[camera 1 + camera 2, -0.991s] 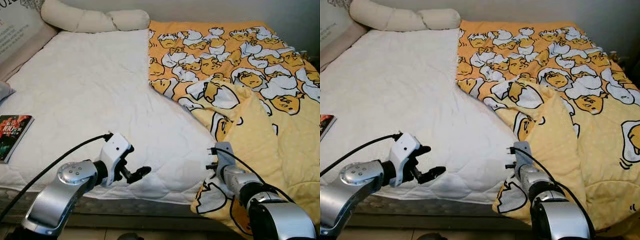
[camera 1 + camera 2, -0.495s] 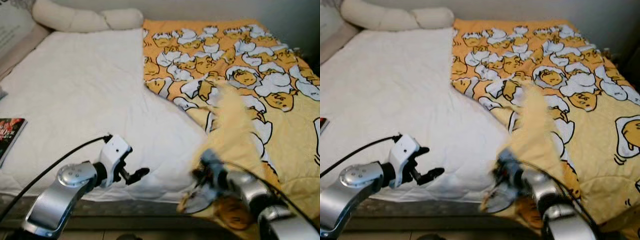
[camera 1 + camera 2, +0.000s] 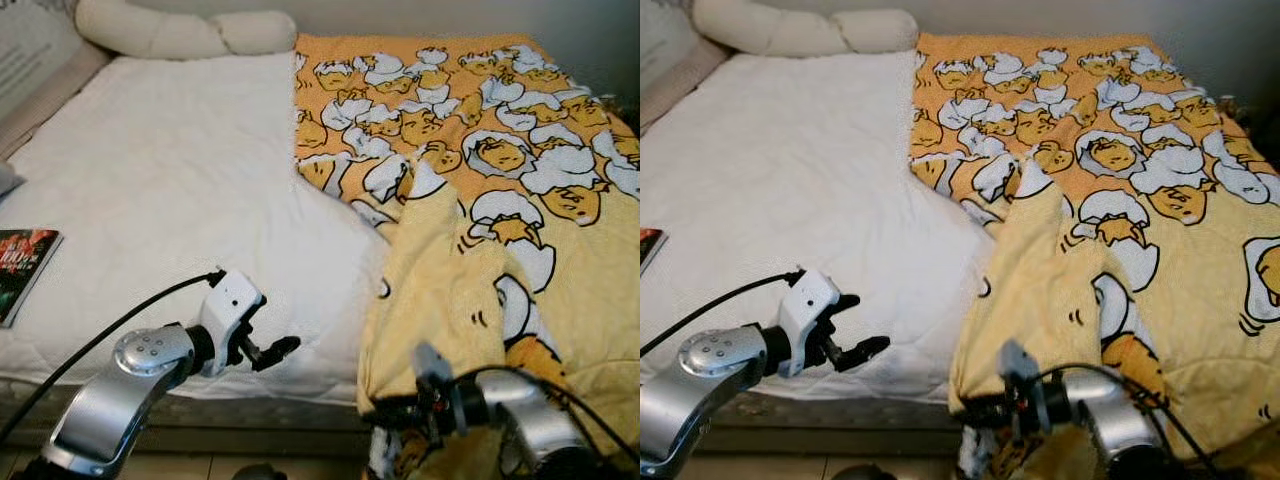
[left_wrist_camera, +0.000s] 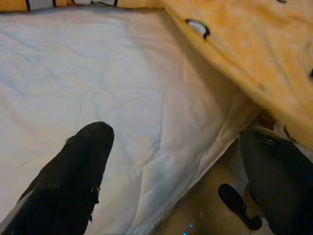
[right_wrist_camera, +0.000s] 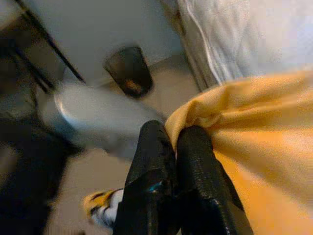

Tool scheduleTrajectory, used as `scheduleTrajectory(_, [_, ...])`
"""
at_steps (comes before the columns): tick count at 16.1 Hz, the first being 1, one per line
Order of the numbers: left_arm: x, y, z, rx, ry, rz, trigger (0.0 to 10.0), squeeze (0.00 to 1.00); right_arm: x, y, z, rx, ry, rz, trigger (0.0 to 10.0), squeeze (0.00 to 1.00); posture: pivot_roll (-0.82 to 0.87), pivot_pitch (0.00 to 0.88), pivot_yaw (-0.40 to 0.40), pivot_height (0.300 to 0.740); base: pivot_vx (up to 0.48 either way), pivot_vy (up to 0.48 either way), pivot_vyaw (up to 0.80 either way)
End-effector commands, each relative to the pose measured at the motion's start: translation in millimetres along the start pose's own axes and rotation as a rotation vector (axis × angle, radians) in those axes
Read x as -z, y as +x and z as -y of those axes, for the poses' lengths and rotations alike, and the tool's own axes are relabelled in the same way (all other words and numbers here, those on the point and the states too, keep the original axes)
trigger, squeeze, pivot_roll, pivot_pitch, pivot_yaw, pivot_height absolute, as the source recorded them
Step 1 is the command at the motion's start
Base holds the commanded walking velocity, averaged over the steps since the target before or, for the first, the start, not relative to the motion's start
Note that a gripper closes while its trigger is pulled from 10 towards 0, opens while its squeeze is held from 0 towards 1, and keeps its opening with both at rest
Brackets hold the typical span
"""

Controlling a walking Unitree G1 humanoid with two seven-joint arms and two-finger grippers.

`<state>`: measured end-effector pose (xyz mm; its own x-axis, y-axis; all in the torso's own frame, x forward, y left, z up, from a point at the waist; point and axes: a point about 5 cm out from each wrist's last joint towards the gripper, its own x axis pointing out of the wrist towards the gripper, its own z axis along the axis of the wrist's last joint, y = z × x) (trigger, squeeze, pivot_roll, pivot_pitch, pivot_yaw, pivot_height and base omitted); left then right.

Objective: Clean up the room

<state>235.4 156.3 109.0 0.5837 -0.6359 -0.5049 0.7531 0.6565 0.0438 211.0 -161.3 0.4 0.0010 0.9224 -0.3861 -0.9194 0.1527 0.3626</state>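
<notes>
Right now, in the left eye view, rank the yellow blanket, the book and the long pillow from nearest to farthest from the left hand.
1. yellow blanket: its folded edge lies just to the right of the left hand.
2. book: on the mattress's left edge.
3. long pillow: at the bed's head, by the wall.

This is a bedroom in a home. A wide bed (image 3: 180, 190) takes up most of the scene, its white quilted mattress cover bare on the left. A yellow-orange blanket (image 3: 520, 150) printed with cartoon egg figures covers the right half and hangs over the near edge. A long cream bolster pillow (image 3: 180, 32) lies along the far edge against a pale wall, and a book (image 3: 22, 270) rests at the left.
</notes>
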Motion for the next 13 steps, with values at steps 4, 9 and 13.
scheduleTrajectory(4, [-1, 1.7, -1.3, 0.002, 0.004, 0.007, 10.0, 0.05, 33, 8.2, 5.9, 0.284, 0.092, -0.068, 10.0, 1.00, 0.08, 0.000, 0.053, 0.740, 0.000, 0.000, 0.00])
scheduleTrajectory(9, [-4, 7.5, -12.2, -0.066, -0.007, 0.002, 10.0, 0.00, 18, -2.3, 10.6, 0.195, 0.086, 0.083, 10.0, 1.00, 0.08, 0.000, 0.051, 0.740, 0.000, 0.000, 0.00])
scheduleTrajectory(13, [-8, 16.3, -25.2, -0.169, -0.051, 0.040, 10.0, 0.00, -36, -27.0, 32.1, 0.349, -0.043, 0.260, 10.0, 1.00, 0.06, 0.000, 0.039, 0.740, 0.000, 0.000, 0.00])
